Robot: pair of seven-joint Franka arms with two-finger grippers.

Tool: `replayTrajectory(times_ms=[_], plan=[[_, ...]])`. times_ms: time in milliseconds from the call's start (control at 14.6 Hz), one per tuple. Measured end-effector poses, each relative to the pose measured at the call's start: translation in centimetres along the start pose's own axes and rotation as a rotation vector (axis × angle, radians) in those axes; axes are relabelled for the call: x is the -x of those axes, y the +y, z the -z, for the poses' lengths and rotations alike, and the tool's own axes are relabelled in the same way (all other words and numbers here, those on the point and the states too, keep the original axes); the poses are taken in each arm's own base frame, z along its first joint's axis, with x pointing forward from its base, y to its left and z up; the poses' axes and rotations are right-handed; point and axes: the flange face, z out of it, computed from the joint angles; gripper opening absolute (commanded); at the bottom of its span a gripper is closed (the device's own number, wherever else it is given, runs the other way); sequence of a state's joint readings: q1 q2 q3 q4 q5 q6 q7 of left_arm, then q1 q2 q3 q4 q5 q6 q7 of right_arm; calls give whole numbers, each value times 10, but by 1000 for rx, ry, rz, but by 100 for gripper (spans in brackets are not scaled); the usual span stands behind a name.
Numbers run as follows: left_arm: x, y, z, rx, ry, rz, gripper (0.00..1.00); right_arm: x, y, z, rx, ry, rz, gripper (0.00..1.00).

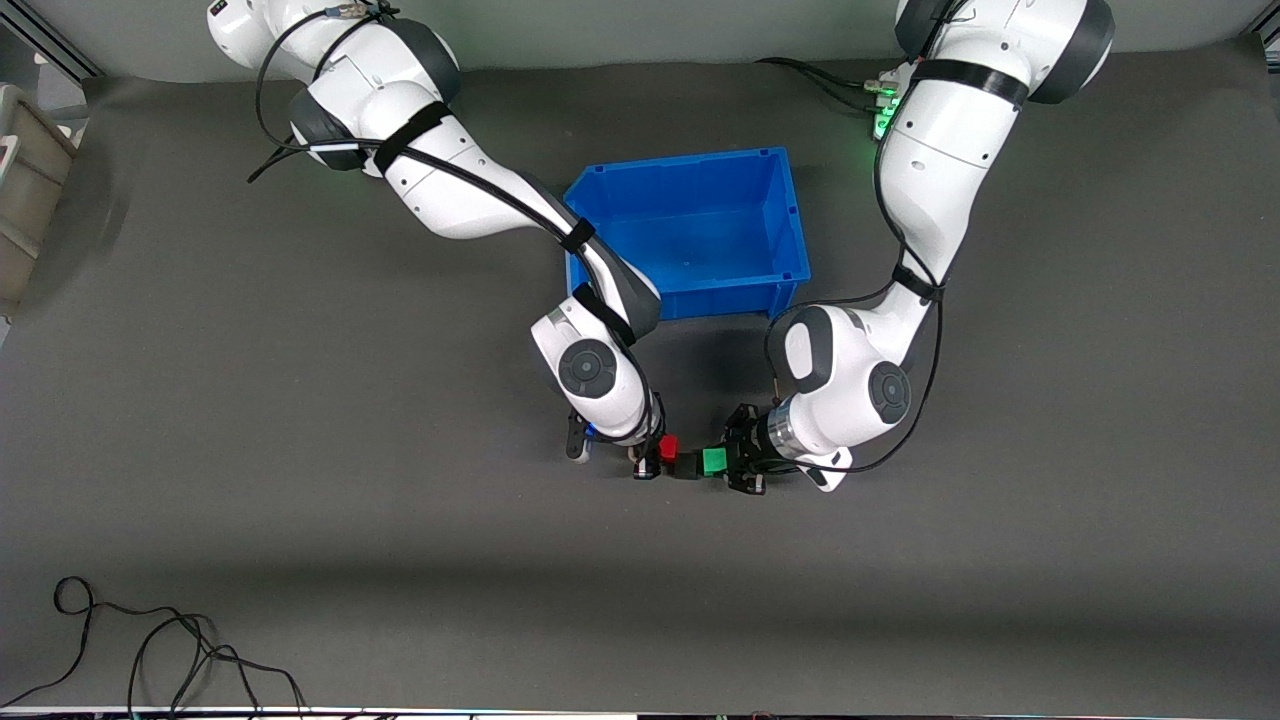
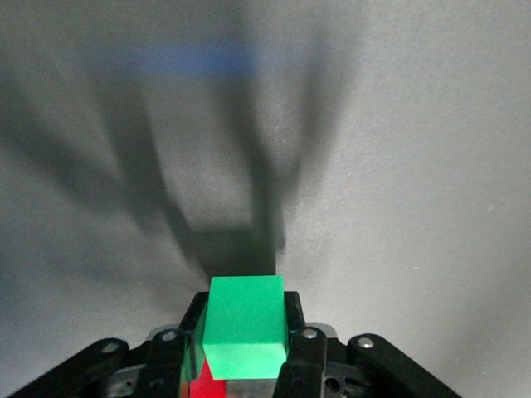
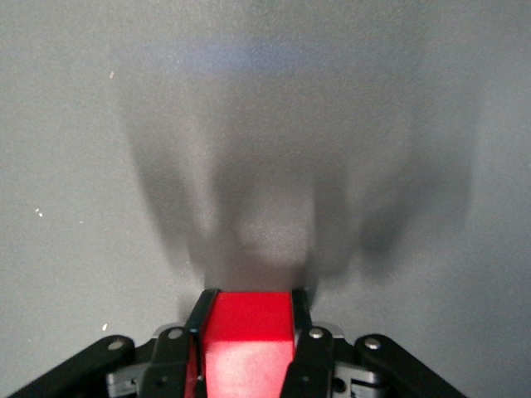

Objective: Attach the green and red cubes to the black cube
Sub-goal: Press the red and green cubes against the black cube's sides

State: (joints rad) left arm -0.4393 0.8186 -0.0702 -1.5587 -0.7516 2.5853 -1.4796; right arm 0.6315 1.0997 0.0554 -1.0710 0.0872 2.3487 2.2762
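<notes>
My left gripper (image 1: 728, 462) is shut on the green cube (image 1: 714, 460), which fills the space between its fingers in the left wrist view (image 2: 246, 325). My right gripper (image 1: 652, 458) is shut on the red cube (image 1: 668, 446), also seen in the right wrist view (image 3: 247, 336). The black cube (image 1: 688, 466) sits between the two coloured cubes, pressed against both. The row lies just above the grey mat, nearer the front camera than the blue bin. A sliver of red (image 2: 207, 386) shows under the green cube in the left wrist view.
The blue bin (image 1: 780, 215) stands open farther from the front camera than the grippers. A beige container (image 1: 30, 190) sits at the table edge at the right arm's end. Loose black cables (image 1: 150, 650) lie near the front edge.
</notes>
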Motion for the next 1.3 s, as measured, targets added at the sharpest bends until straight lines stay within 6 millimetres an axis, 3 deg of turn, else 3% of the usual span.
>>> replayTrajectory(times_ms=[480,617,754,823,891,1028,1302], plan=[[5,2,-7,19,0,-3,20,1,-1,0,-3,-2,0,0],[5,2,-8,19,2,-6,28,1,-2,0,-4,-2,0,0],[6,2,-8,19,7,-16,29,1,-2,0,-4,-2,0,0],[7,2,-8,19,10,-23,36,1,-2,0,-4,-2,0,0],[8,2,-7,19,12,-30,61,1,-1,0,-4,-2,0,0],[9,2,-7,20,15,-38,97,1,-1,0,-4,-2,0,0],[13,2,-7,20,20,-54,100,1,-1,0,-4,-2,0,0]])
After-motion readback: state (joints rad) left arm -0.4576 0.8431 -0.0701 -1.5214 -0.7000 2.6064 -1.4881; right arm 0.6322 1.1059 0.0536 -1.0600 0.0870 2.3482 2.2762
